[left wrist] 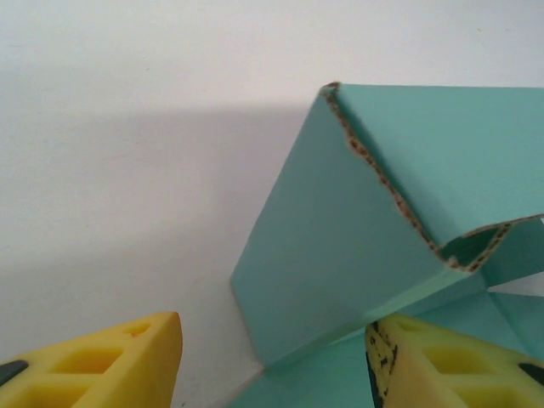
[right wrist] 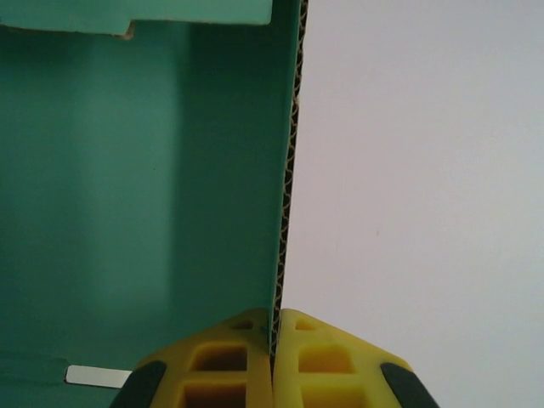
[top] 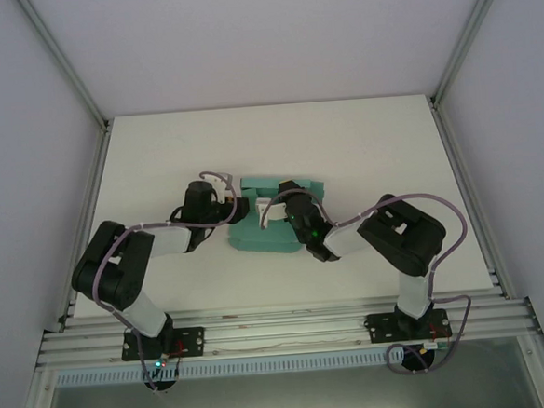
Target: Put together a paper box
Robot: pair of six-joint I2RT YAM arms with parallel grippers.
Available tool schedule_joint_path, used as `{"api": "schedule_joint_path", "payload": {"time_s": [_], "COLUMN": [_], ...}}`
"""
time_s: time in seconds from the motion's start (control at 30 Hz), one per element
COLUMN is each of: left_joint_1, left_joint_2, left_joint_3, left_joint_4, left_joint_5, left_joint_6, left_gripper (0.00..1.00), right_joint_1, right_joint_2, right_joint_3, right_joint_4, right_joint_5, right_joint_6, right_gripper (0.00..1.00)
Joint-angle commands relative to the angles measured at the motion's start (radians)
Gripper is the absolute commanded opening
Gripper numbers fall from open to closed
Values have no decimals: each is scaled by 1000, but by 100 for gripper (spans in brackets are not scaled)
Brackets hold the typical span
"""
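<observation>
The paper box is teal-green corrugated card, partly folded, lying at the middle of the white table. My left gripper sits at its left side. In the left wrist view that gripper is open, and a raised flap stands tilted between its yellow fingers, nearer the right one. My right gripper reaches in from the right. In its wrist view the right gripper is shut on the thin edge of an upright box wall.
Aluminium frame rails run along the near edge, with both arm bases bolted there. White enclosure walls stand left, right and behind. Bare table lies beyond the box and to either side.
</observation>
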Motion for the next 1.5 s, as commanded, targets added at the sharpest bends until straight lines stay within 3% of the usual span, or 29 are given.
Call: {"api": "schedule_joint_path", "payload": {"time_s": [0.0, 0.37, 0.47, 0.6, 0.67, 0.93, 1.03, 1.2, 1.3, 1.43, 1.47], "left_joint_1": [-28, -90, -94, -101, -107, -159, -172, -180, -181, -194, -194], "left_joint_2": [38, 106, 133, 167, 184, 199, 206, 224, 188, 142, 134], "left_joint_3": [37, 107, 140, 158, 161, 144, 123, 129, 119, 106, 97], "left_joint_4": [90, 82, 48, 44, 49, 28, 53, 46, 47, 46, 57], "left_joint_5": [-79, -323, -375, -450, -486, -821, -877, -888, -749, -678, -661], "left_joint_6": [31, 17, 13, -6, 1, -71, -88, -66, -36, -5, 7], "left_gripper": [52, 22, 19, 0, 0, 0, 0, 0, 0, 0, 0], "right_joint_1": [17, 24, 25, 25, 25, 25, 27, 25, 25, 24, 21], "right_joint_2": [-10, -12, -15, -27, -32, -48, -52, -57, -61, -115, -141], "right_joint_3": [11, 17, 14, 17, 16, 21, 20, 24, 37, 76, 85], "right_joint_4": [-66, -129, -138, -177, -189, -232, -248, -261, -276, -338, -373], "right_joint_5": [3, 10, 8, 6, 5, 24, 32, 36, 38, 35, 26], "right_joint_6": [9, 45, 57, 85, 96, 135, 148, 166, 214, 347, 386], "right_gripper": [0, 0, 0, 0, 0, 0, 0, 0, 0, 17, 26]}}
